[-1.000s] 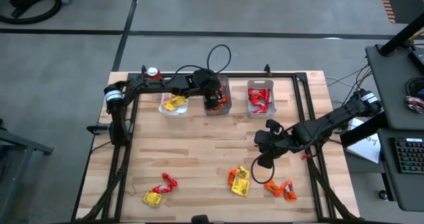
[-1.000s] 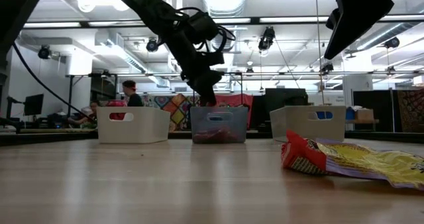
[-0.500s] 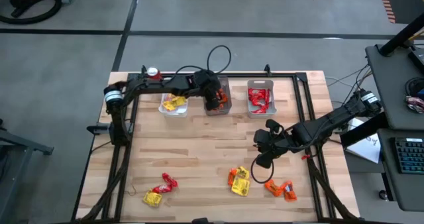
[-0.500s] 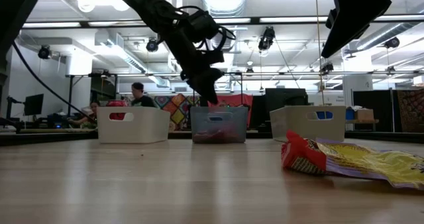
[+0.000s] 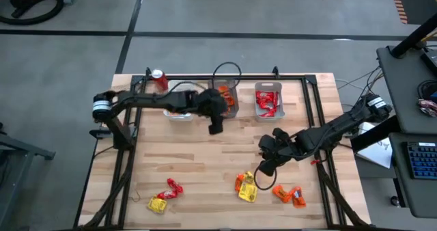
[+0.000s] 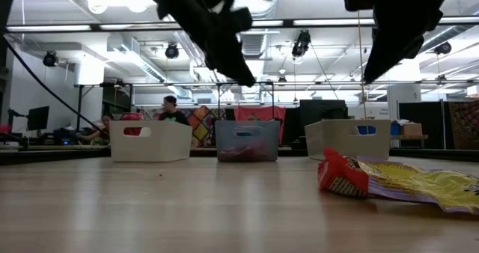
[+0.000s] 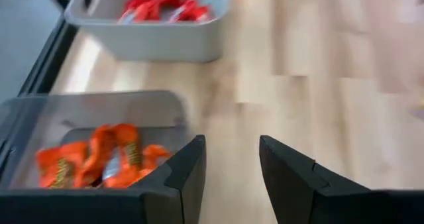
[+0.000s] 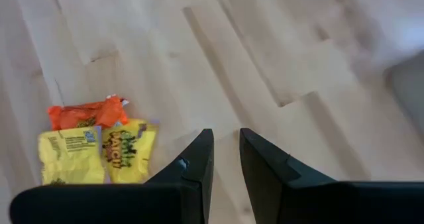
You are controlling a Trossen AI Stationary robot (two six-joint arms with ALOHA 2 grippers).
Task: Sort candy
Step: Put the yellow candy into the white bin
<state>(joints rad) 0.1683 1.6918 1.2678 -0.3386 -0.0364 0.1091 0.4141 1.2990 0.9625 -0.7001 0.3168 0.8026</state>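
My right gripper (image 5: 268, 167) hangs above the tabletop (image 5: 205, 156) right of frame centre in the high view. Its fingers (image 8: 192, 168) stand slightly parted and hold nothing. The nearest unsorted candy is the cluster of shiny yellow and orange wrapped packets (image 5: 246, 187), lying just below and slightly left of my right fingers in the high view. In the right wrist view the same cluster (image 8: 93, 144) sits off to one side of the finger gap, not in line with it. The cluster's long axis runs roughly top to bottom in the high view. A second group, the orange packets (image 5: 289, 195), lies below and slightly right of the right gripper, also near.

My left gripper (image 5: 214, 126) hangs just below the middle translucent bin holding orange packets (image 5: 233, 108), at upper centre. Its fingers (image 7: 185, 174) are apart and empty. The red and yellow packets (image 5: 164, 195) at lower left are well apart from it, though nearer to it than to the right arm.

Judgement: the right arm takes the yellow and orange cluster. The move requires a short shift down-frame and left to bring the cluster between the fingers before descent.
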